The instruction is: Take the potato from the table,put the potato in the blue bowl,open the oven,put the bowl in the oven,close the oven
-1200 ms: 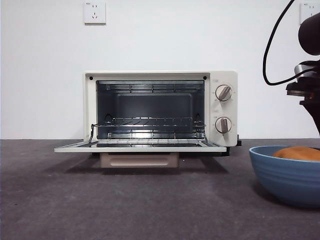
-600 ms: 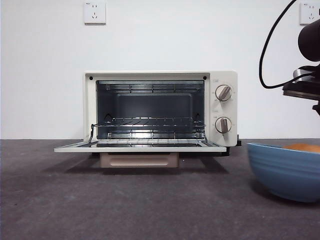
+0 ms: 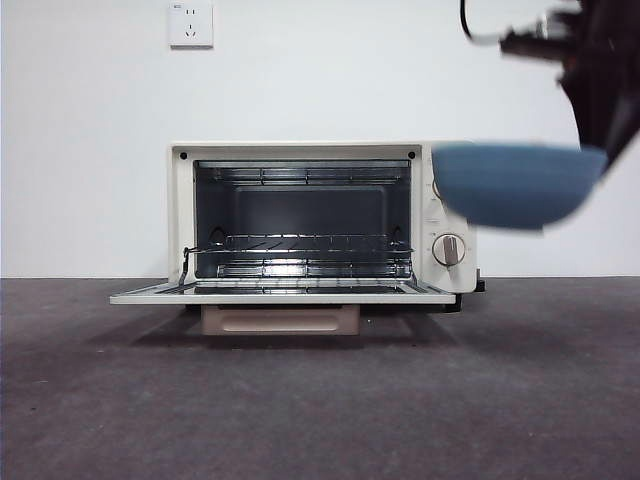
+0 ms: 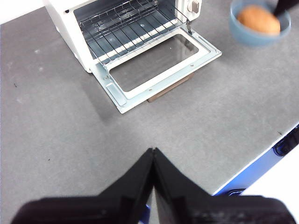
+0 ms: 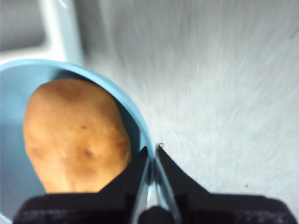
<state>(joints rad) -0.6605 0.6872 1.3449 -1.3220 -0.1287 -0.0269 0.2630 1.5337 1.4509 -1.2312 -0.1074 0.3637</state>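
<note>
- My left gripper (image 4: 153, 154) waits nearest, jaws pressed together on nothing, hovering over the dark grey matte table (image 4: 60, 121).
- My right gripper (image 5: 153, 150) pinches the rim of the glossy round blue bowl (image 3: 515, 185), holding it clear of the table.
- The smooth orange-brown oval potato (image 5: 77, 135) lies inside the bowl.
- Beyond, the cream-white toaster oven (image 3: 320, 215) stands with its door down, ready for loading.
</note>
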